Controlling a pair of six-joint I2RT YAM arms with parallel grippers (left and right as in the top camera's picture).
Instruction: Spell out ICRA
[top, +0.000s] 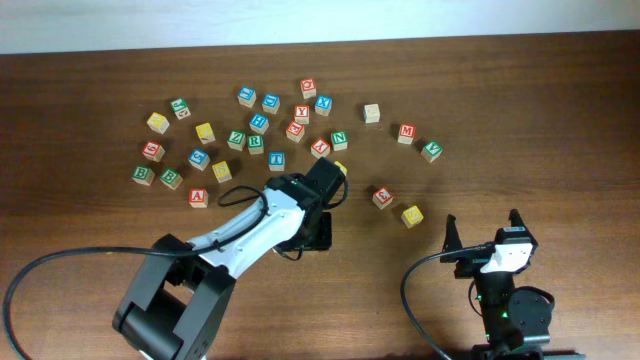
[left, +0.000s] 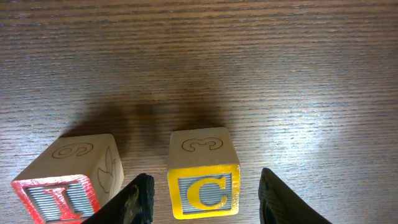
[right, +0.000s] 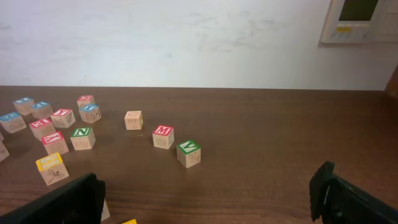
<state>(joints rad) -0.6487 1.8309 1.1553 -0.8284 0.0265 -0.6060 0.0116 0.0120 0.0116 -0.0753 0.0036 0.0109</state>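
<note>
In the left wrist view the yellow "C" cube (left: 203, 190) stands on the wooden table between the two fingers of my left gripper (left: 205, 179), which is open with a gap on each side. The red "I" cube (left: 59, 198) stands just left of the left finger. From overhead the left gripper (top: 330, 180) covers both. The green "R" cube (top: 237, 140) and the red "A" cube (top: 198, 197) lie to the left in the scatter. My right gripper (top: 482, 232) is open and empty near the front right.
Several other letter cubes lie across the back of the table (top: 560, 90). A red "M" cube (top: 406, 131), a green cube (top: 431, 150) and a plain cube (top: 372, 113) lie to the right. A red cube (top: 383, 197) and a yellow cube (top: 412, 214) lie near the right gripper.
</note>
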